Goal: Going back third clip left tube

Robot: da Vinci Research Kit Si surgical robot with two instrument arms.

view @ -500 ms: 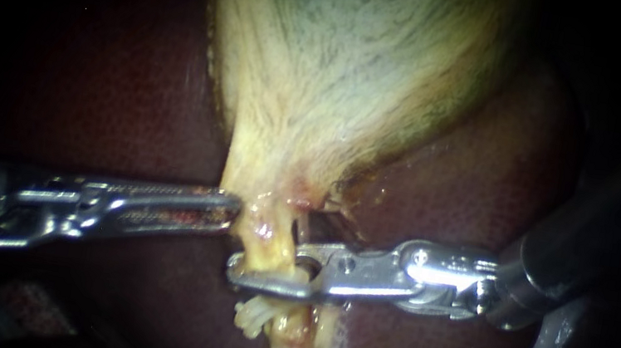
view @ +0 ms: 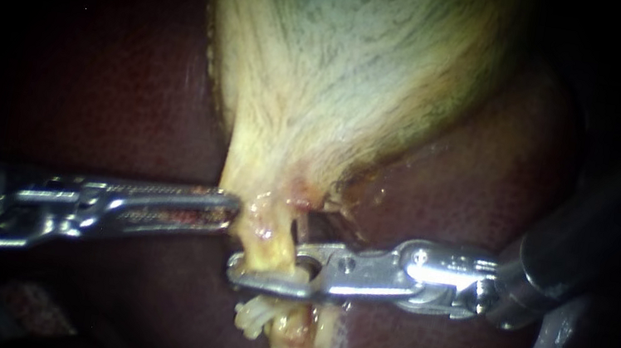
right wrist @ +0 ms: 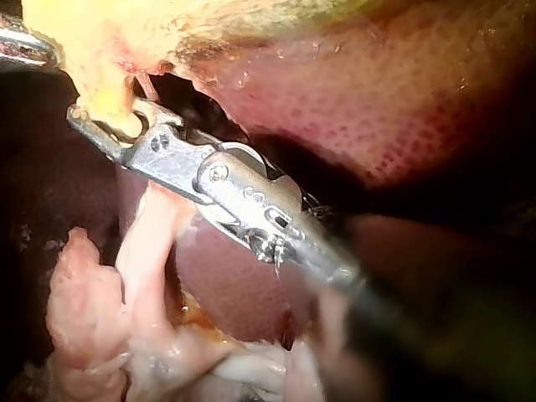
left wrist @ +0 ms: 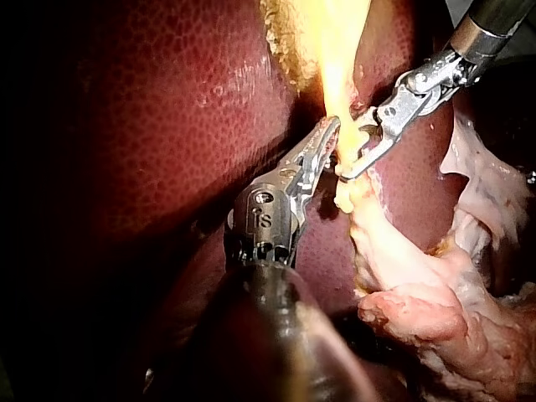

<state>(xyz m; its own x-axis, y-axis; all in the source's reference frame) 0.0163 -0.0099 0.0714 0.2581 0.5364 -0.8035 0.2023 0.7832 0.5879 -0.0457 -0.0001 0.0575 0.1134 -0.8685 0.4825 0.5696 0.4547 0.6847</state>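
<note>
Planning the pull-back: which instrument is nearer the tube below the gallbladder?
Right. The right instrument lies across the tube, with the tube at its tip. The left instrument ends beside the neck of the gallbladder, just above the tube.

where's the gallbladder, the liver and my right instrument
gallbladder (view: 346,62), endoscope view, middle of its pale wall
liver (view: 467,192), endoscope view, dark red surface beside the gallbladder
right instrument (view: 266,263), endoscope view, midway between its open jaws
</note>
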